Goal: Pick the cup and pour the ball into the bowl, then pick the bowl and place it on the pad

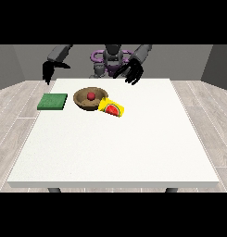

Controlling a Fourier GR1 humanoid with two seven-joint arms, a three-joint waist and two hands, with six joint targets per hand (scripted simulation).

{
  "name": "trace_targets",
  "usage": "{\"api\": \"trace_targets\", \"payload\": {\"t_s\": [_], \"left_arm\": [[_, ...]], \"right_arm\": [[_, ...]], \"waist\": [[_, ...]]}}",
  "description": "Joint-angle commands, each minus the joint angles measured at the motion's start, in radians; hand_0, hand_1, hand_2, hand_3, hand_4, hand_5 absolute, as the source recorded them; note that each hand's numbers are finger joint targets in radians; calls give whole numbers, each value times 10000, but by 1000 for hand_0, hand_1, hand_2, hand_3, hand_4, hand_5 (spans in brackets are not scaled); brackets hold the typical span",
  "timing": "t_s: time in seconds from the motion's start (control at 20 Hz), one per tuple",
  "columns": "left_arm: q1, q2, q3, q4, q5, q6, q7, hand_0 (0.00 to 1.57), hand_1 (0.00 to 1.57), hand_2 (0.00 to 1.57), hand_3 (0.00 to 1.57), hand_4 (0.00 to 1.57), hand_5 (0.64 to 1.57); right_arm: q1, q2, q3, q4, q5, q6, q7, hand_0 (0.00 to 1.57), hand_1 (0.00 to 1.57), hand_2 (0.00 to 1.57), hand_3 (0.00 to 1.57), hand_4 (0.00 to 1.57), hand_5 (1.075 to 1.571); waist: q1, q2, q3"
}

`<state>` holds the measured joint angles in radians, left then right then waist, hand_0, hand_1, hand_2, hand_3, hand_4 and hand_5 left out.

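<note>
While you look across the white table (pixel 133 152), notice the brown bowl (pixel 82 100) a little toward the robot from the table's middle, with the red ball (pixel 91 96) resting inside it. Touching the bowl's rim at about four o'clock lies the yellow cup (pixel 112 108), tipped on its side and showing a watermelon slice print, its mouth turned to the bowl. At nine o'clock from the bowl, just beside it but apart, you see the flat green pad (pixel 53 102). Both black hands hang over the far edge holding nothing: the hand at the view's right (pixel 131 71) has its fingers spread and relaxed, pointing downward; the hand at the view's left (pixel 48 71) droops with loosely straight fingers.
</note>
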<state>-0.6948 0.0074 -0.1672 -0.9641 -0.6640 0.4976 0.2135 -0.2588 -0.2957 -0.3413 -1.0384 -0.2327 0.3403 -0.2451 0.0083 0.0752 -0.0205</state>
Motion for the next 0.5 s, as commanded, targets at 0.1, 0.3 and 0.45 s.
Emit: {"api": "trace_targets", "payload": {"t_s": [0.1, 0.3, 0.45], "left_arm": [[1437, -72, 67, -2077, 4434, -1108, -2595, 0, 0, 0, 0, 0, 1564], [2068, 84, 681, -1980, 5164, -2419, -4645, 0, 0, 0, 0, 0, 1564], [2725, 267, 871, -1738, 5487, -3064, -5074, 0, 0, 0, 0, 0, 1563]], "right_arm": [[-421, 1033, 309, -141, 663, -1679, -245, 0, 0, 0, 0, 201, 1571], [-756, 1739, 305, -269, 619, -2510, -395, 0, 0, 0, 0, 309, 1570], [-920, 1957, 630, -70, 847, -2923, -38, 0, 0, 0, 0, 324, 1569]], "waist": [[727, 575, 132], [1202, 1328, 185], [1034, 765, 200]]}}
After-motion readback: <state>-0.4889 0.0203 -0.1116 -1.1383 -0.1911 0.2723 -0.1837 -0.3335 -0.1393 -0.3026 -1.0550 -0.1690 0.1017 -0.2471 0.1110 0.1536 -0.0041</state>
